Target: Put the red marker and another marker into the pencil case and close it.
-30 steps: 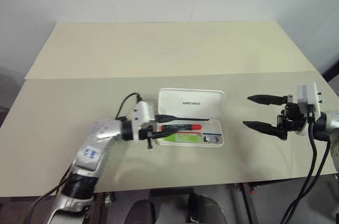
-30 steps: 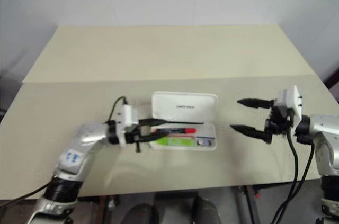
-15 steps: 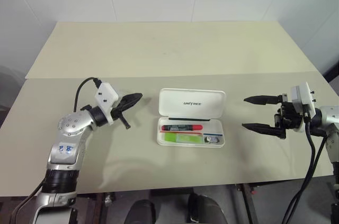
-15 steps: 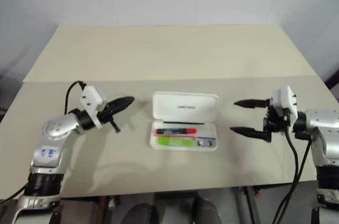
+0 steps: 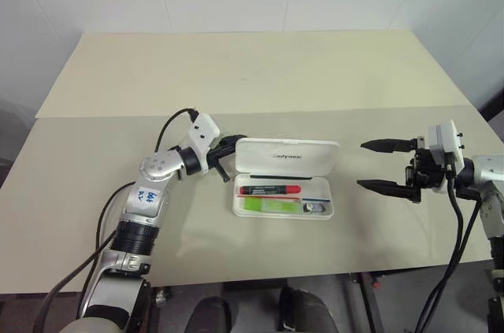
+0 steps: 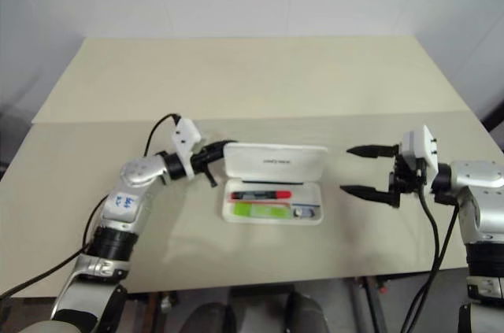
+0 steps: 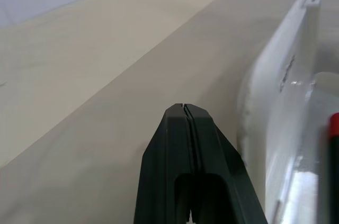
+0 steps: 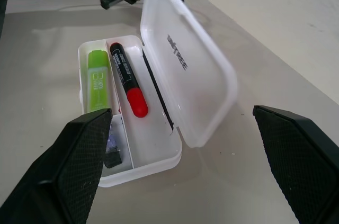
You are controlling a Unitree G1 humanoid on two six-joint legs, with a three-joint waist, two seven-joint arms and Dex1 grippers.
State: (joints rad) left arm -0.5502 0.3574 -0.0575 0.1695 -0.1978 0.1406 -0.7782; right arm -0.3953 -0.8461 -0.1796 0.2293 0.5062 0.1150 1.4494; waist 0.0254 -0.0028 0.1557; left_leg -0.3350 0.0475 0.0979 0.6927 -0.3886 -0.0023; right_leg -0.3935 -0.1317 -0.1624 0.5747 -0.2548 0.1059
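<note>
Markers already lie inside the pencil case, a white hinged box resting open near the middle of the beige table: the red marker sits in the tray next to the hinge side, and the lime-green marker lies parallel just beside it on the side nearer the robot. A small grey piece occupies the tray's right end. The lid, lettered "UNITREE", stands tilted up from the back edge of the tray, not shut. The left gripper, its two black fingers pressed together with nothing between them, points toward the lid's left end from behind and sits right at it; whether it touches the lid cannot be told. The right gripper hangs over the table well to the right of the case, its fingers spread wide and empty, aimed toward the open box. A black cable runs from each wrist.
</note>
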